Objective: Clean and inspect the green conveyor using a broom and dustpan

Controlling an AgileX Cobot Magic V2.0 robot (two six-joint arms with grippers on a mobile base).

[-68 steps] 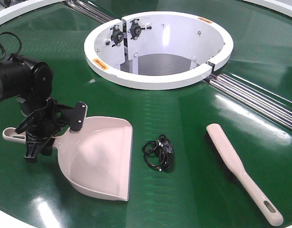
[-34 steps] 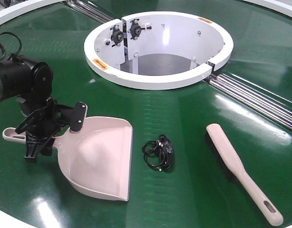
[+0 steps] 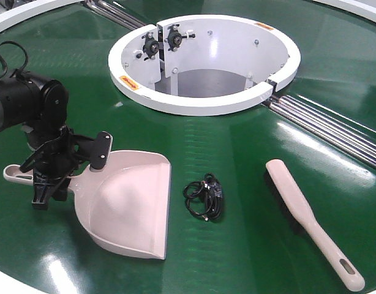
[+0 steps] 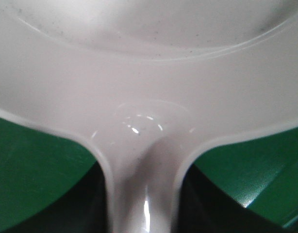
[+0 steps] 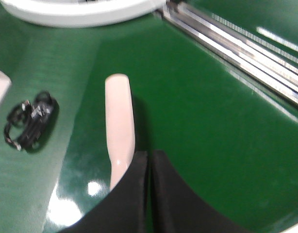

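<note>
The left end effector (image 3: 71, 173), closed, grips the handle of the dustpan (image 3: 130, 205) — the right end effector (image 5: 150, 156), pressed together, hangs above the broom (image 5: 120, 116). Both tools lie on the green conveyor (image 3: 237, 153), a black cable coil (image 3: 204, 197) between them.

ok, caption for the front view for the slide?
Left tool grips the handle of the dustpan on the green conveyor; a coiled black cable lies between it and the broom.

Left arm (image 3: 22, 101) bent low, left end effector (image 3: 70, 174) fingers closed on the dustpan handle — right end effector (image 5: 149, 160) fingers pressed together.
</note>
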